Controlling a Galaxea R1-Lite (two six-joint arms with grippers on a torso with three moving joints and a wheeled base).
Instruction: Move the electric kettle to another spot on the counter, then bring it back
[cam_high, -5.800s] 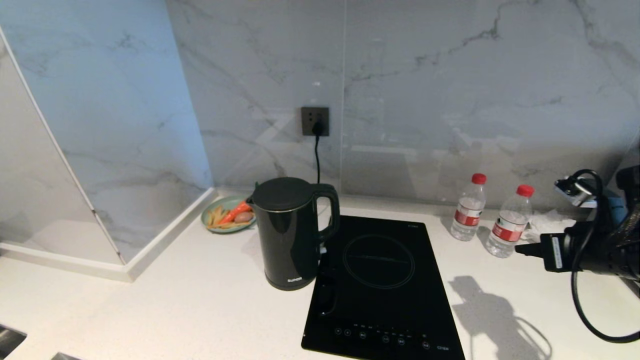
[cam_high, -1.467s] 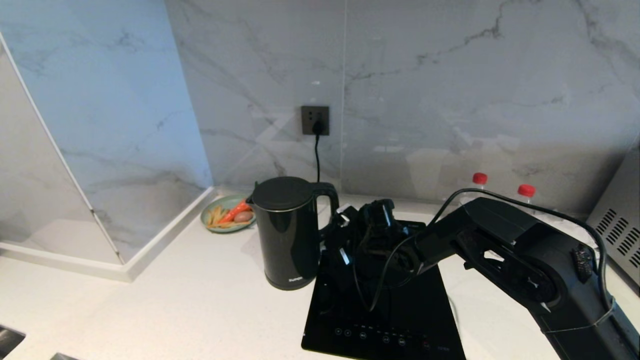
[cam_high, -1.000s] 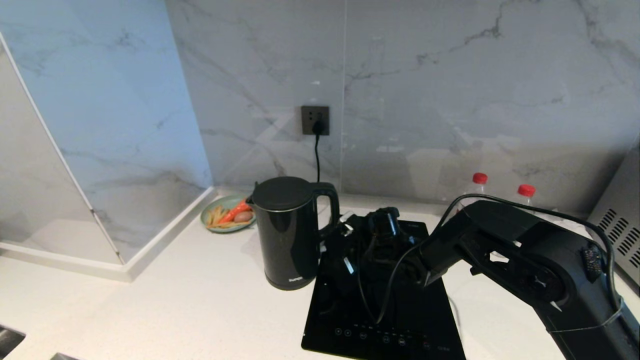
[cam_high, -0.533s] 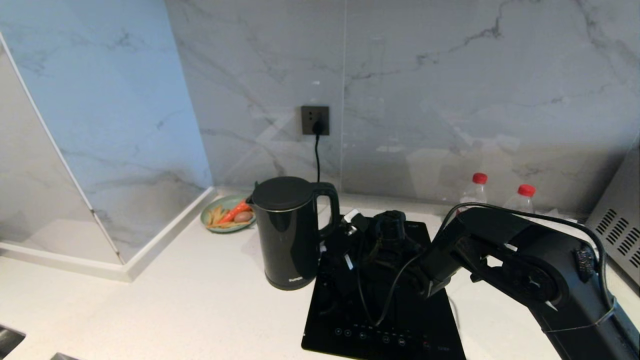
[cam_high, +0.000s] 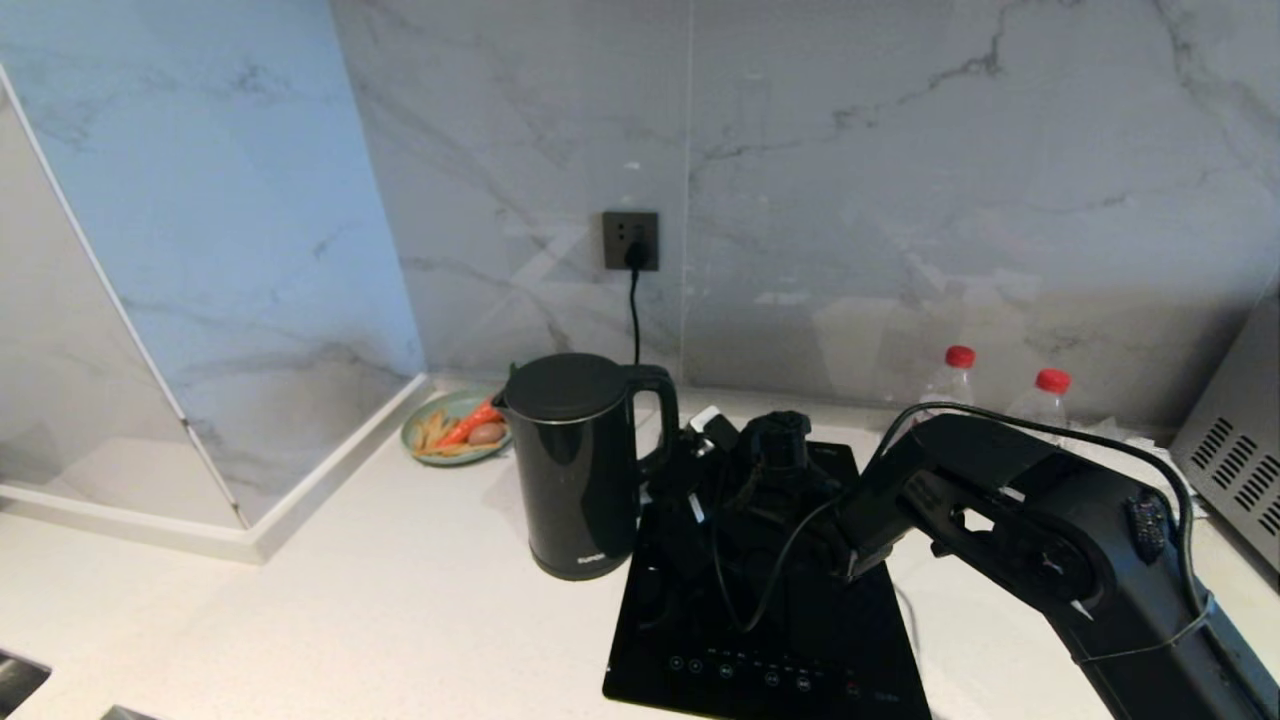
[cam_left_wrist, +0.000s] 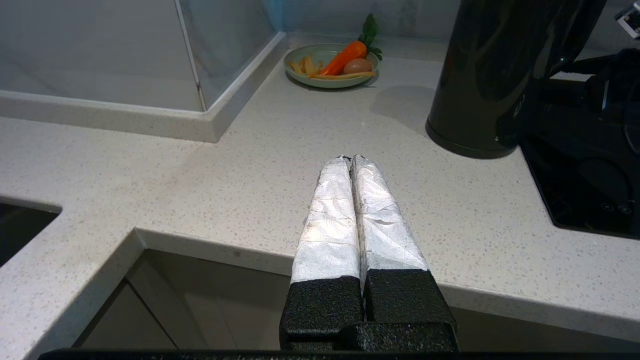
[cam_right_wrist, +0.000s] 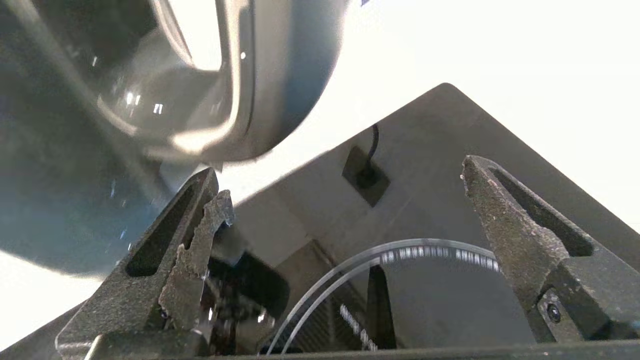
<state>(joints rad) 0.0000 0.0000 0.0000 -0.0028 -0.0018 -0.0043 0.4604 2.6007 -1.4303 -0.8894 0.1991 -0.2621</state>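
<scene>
The glossy black electric kettle (cam_high: 583, 465) stands upright on the white speckled counter (cam_high: 400, 600), its loop handle (cam_high: 660, 420) turned toward the cooktop. My right gripper (cam_high: 668, 478) reaches across the cooktop to just beside that handle. In the right wrist view this gripper (cam_right_wrist: 345, 200) is open, its fingers (cam_right_wrist: 200, 235) wide apart with nothing between them and the handle (cam_right_wrist: 240, 100) just off one fingertip. My left gripper (cam_left_wrist: 350, 160) is shut and empty, hovering over the counter's (cam_left_wrist: 250, 175) front edge, well short of the kettle (cam_left_wrist: 500, 75).
A black glass cooktop (cam_high: 770, 620) lies right of the kettle under my right arm. A green plate of food (cam_high: 458, 428) sits behind the kettle. Two water bottles (cam_high: 950, 385) and a vented metal appliance (cam_high: 1235, 470) stand far right. The kettle's cord runs to a wall socket (cam_high: 630, 241).
My right arm swung in from the far right to the kettle's handle. Over the last second its wrist crept slightly toward the wall. The kettle has not moved.
</scene>
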